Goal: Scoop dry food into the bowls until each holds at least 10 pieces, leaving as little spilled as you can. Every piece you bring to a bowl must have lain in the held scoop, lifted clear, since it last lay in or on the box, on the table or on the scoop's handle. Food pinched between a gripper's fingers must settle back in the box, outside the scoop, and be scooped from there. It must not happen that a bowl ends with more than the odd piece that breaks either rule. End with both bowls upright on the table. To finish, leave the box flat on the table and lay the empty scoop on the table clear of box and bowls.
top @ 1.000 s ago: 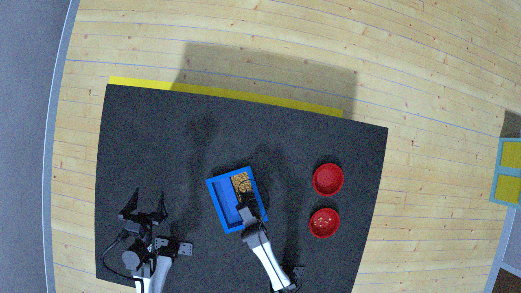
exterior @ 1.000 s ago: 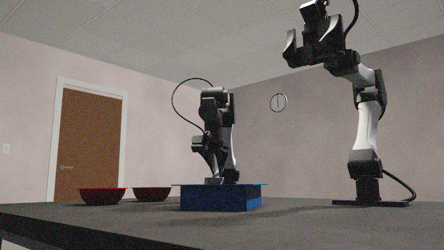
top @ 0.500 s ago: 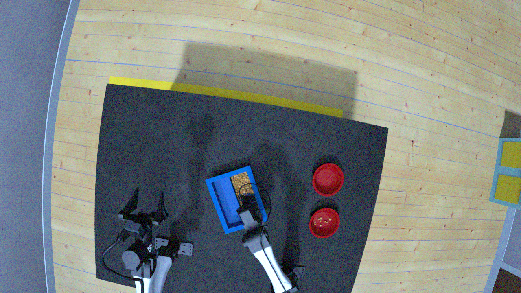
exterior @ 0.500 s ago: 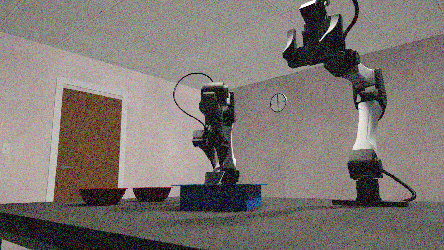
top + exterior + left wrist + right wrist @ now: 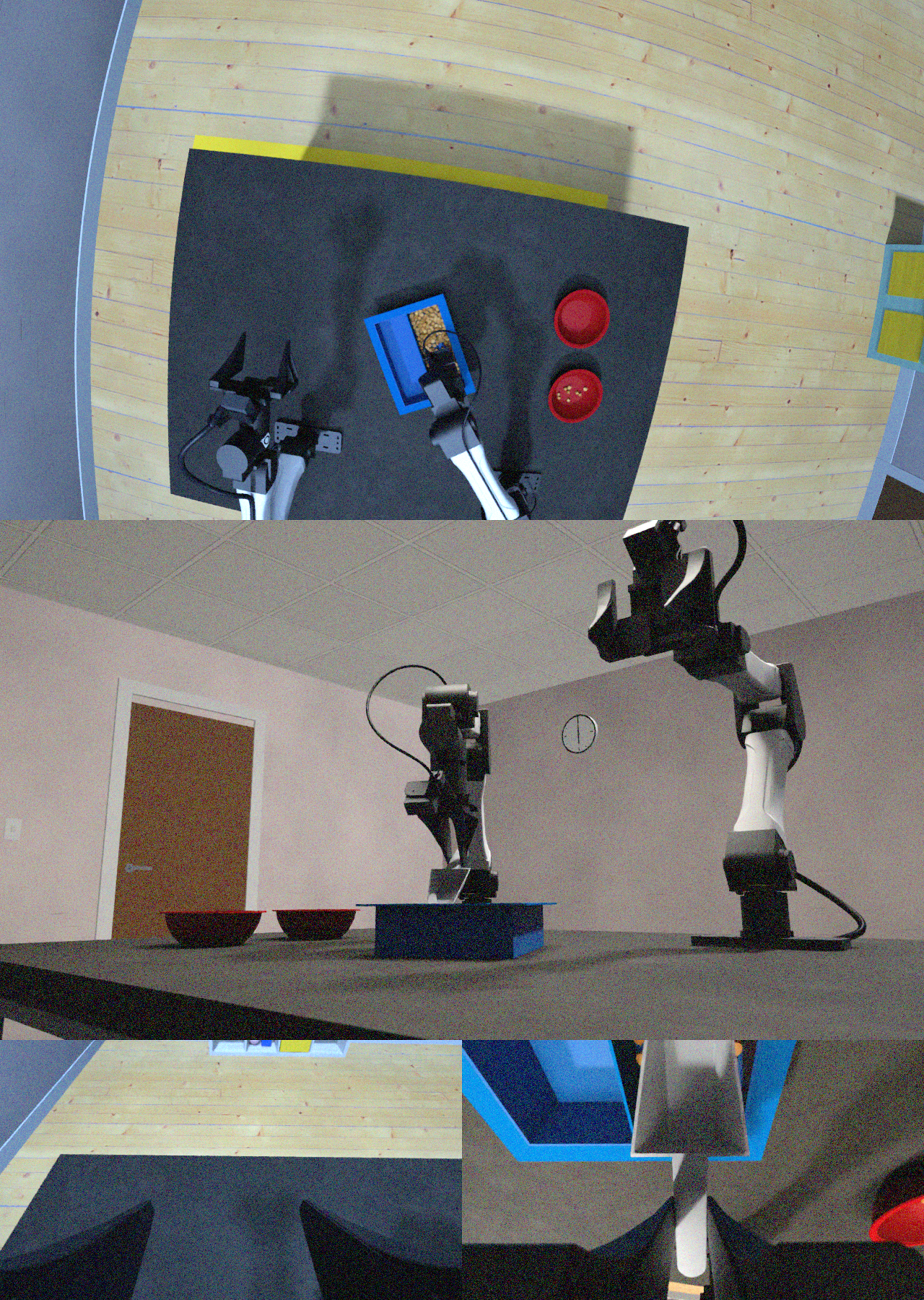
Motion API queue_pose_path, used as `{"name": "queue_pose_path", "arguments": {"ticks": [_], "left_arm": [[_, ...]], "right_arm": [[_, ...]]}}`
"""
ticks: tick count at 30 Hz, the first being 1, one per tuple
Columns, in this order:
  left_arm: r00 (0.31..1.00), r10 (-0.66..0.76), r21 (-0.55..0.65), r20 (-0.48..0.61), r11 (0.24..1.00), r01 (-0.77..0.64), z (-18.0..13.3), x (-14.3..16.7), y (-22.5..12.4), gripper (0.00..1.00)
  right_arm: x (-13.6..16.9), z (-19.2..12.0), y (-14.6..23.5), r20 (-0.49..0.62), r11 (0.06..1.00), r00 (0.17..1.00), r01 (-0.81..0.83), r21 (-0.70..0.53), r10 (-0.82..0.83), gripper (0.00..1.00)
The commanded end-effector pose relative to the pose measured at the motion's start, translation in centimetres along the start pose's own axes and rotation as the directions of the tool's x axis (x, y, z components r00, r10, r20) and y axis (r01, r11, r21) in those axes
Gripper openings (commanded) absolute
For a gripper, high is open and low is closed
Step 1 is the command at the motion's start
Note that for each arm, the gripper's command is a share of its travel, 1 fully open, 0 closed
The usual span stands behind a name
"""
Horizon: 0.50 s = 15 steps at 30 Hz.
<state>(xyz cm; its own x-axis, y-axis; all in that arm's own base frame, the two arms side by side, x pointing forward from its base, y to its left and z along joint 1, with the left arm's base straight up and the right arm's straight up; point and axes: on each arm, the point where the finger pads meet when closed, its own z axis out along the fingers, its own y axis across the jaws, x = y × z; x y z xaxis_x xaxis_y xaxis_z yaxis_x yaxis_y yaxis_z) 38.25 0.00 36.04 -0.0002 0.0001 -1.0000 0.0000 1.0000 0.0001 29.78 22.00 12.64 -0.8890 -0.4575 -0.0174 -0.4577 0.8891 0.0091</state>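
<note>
Biggest thing is the dark surface (image 5: 258, 271) (image 5: 581, 985) (image 5: 216, 1184) (image 5: 570, 1199), which carries the lot. Next the blue box (image 5: 376, 342) (image 5: 445, 930) (image 5: 570, 1153), flat on it, with dry food (image 5: 426, 323) in one compartment and the other looking bare. Two red bowls sit upright near each other, well apart from the box: one bowl (image 5: 581, 318) shows no food, the other bowl (image 5: 574, 410) holds a few pieces, fewer than ten by my read. Parked there, I guess, so the right arm can swing over.

The scoop (image 5: 445, 885) (image 5: 691, 1119) is over the food side. The right tool (image 5: 457, 862) (image 5: 691, 1199) has its handle pinched between the fingers, probably to keep the blade free for digging. Left tool (image 5: 266, 342) (image 5: 636, 594) (image 5: 227, 1204) is spread wide, holding nothing, likely kept out of the way.

Annoying bits: the arm hides the scoop from above, its front end is cut off in the wrist view, so can't tell if it's loaded.

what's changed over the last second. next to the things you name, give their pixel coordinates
The scoop (image 5: 445, 885) (image 5: 691, 1112), clamped in the right gripper (image 5: 442, 354) (image 5: 455, 862) (image 5: 691, 1199), has risen with it above the blue box (image 5: 385, 362) (image 5: 445, 930) (image 5: 581, 1153) and drawn slightly back toward the right arm's base. Nothing was newly gripped or released. The box, empty bowl (image 5: 581, 318) (image 5: 213, 930), bowl with food (image 5: 574, 413) (image 5: 315, 925) (image 5: 900, 1225) and open left gripper (image 5: 265, 336) (image 5: 653, 568) (image 5: 227, 1203) stayed put.
</note>
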Motion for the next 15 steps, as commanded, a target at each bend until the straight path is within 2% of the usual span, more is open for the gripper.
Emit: {"name": "queue_pose_path", "arguments": {"ticks": [1, 8, 15], "left_arm": [[0.999, -0.001, 0.000, 0.052, 1.000, 0.001, -0.2, -2.0, 0.0, 1.00], [0.999, -0.001, 0.000, 0.052, 1.000, 0.001, -0.2, -2.0, 0.0, 1.00], [0.999, -0.001, 0.000, 0.052, 1.000, 0.001, -0.2, -2.0, 0.0, 1.00]], "right_arm": [[0.1, -1.5, 0.3, 0.069, 1.000, 0.998, -0.002, -0.009, 0.003, 0.00], [1.2, -1.0, 0.1, 0.062, 1.000, 0.998, -0.002, 0.003, 0.002, 0.00], [1.2, -2.2, -0.1, 0.063, 1.000, 0.998, 0.002, -0.004, -0.001, 0.00]]}}
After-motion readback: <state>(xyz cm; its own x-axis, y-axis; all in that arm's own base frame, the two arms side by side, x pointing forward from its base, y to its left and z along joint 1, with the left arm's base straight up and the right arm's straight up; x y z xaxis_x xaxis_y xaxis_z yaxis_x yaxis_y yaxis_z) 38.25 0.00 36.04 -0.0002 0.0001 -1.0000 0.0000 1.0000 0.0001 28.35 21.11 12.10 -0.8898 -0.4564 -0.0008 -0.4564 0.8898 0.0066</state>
